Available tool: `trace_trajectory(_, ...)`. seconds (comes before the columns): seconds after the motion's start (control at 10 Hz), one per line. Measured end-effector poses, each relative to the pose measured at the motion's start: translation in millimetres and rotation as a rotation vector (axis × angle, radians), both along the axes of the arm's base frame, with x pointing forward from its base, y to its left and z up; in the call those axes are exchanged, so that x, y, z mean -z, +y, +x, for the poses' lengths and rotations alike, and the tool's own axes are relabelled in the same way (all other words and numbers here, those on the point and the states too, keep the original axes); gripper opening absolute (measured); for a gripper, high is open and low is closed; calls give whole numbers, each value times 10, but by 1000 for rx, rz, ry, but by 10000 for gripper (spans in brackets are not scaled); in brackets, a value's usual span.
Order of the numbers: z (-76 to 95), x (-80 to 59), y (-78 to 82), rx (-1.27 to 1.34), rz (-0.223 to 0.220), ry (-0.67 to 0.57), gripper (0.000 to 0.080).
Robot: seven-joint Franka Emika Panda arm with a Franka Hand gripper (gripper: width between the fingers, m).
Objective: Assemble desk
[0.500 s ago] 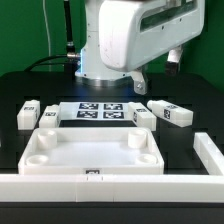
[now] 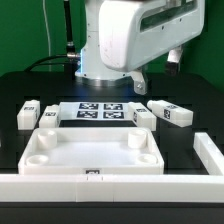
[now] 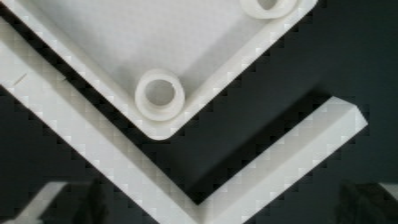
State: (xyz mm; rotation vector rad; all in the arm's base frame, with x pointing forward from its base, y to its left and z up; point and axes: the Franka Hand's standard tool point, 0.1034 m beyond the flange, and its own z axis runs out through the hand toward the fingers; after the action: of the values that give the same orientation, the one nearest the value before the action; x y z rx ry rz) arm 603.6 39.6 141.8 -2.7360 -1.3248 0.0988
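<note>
While the hand (image 3: 210,197) is hanging high over the surface (image 2: 12,142) with its fingers spread and nothing between them, the desk top (image 2: 95,150) is lying flat below it, its long axis running across the exterior view. One socket corner (image 3: 160,93) is showing straight beneath the wrist, nesting close to the bend of the border wall (image 3: 89,130). The legs (image 2: 170,114) are lying farther back beside the marker board (image 2: 100,110), so the hand is likely needing to travel back before descending.

Desk top (image 2: 95,155) was lit brightly and evenly; soft shadows were cast inside its rim; the wrist view was rendered blurred.
</note>
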Motion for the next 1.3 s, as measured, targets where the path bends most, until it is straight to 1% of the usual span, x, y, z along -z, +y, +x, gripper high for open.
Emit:
trace_trajectory(0.1,-46,42,-83,-109,4,-46,650)
trace_trajectory(0.2,-143,81,-165,-209,5,-85,650)
trace_trajectory(0.3,-241,146,-267,-366,13,-101,650)
trace_trajectory(0.4,-305,203,-344,-429,19,-97,650)
trace_trajectory(0.7,-306,209,-383,-555,17,-99,650)
trace_trajectory(0.8,-307,215,-406,-633,21,-102,650)
trace_trajectory(0.9,-313,233,-485,-711,27,-106,650)
trace_trajectory(1.0,-373,294,-528,-726,24,-117,650)
trace_trajectory(1.1,-472,374,-560,-754,24,-123,650)
trace_trajectory(1.2,-612,497,-617,-762,28,-120,650)
trace_trajectory(1.3,-748,644,-682,-746,42,-93,650)
